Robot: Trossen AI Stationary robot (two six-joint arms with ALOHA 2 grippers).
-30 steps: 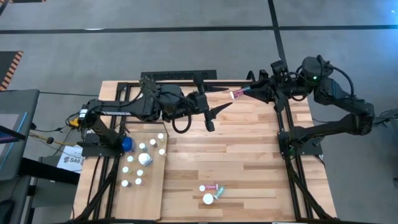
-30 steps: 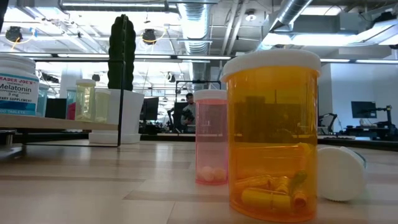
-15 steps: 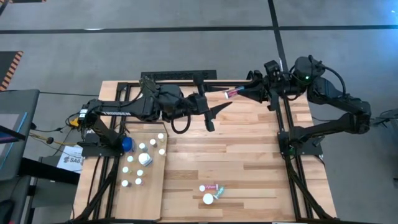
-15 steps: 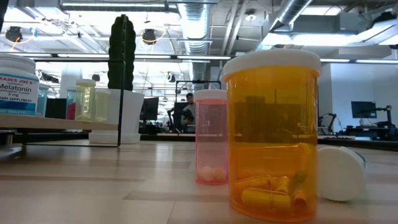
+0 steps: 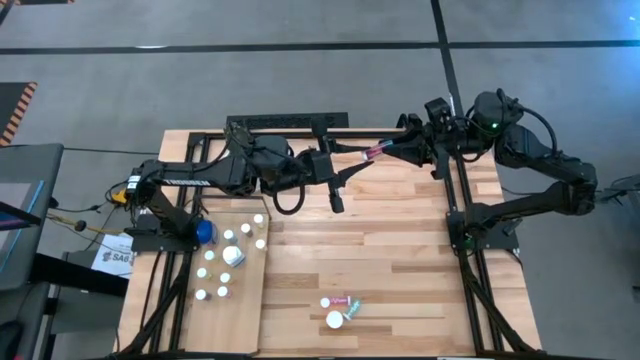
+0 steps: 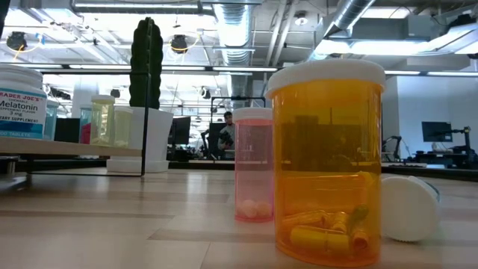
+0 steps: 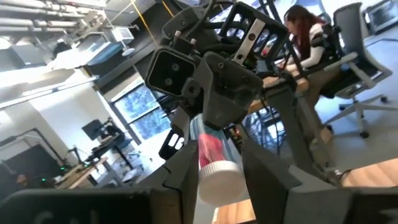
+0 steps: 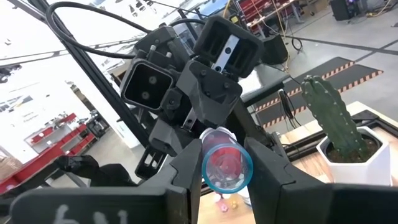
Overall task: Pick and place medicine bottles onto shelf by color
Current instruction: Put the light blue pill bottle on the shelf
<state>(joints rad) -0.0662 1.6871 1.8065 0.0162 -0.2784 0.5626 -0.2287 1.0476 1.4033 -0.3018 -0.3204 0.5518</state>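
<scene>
A pink medicine bottle [image 5: 374, 152] with a white cap hangs level in the air above the table's far edge, between both raised arms. My right gripper [image 5: 388, 149] is shut on its bottom end. My left gripper [image 5: 358, 158] has come in from the left and is shut on its cap end. The pale shelf [image 5: 240, 290] lies at the near left and carries several white-capped bottles [image 5: 214, 272]. Three more bottles [image 5: 340, 308] rest on the table near the front edge: an amber one [image 6: 325, 157] and a pink one [image 6: 254, 164] upright, a teal one [image 6: 407, 205] on its side. My left gripper pinches the bottle's white cap [image 7: 219, 182] between its two fingers [image 7: 184, 174], which come level from the table's left and lie along the bottle. The bottle is level and clear of the table. My right gripper pinches the bottle's bottom end [image 8: 227, 167] between its two fingers [image 8: 188, 167], which come level from the table's right, along the bottle. The round base faces the right wrist camera.
A cactus in a white pot [image 8: 339, 140] stands on the table beyond the shelf with a blue object [image 5: 205, 232] beside it. Black frame rails [image 5: 460, 200] run along both table sides. Bare wood [image 5: 400, 250] lies in the middle. A seated person [image 7: 308, 37] shows beyond the table.
My right gripper has carried the pink bottle a little toward the table's left, up to my left gripper. My left gripper has stayed in place and shut its fingers on the bottle's cap end. The bottle stays level in the air.
</scene>
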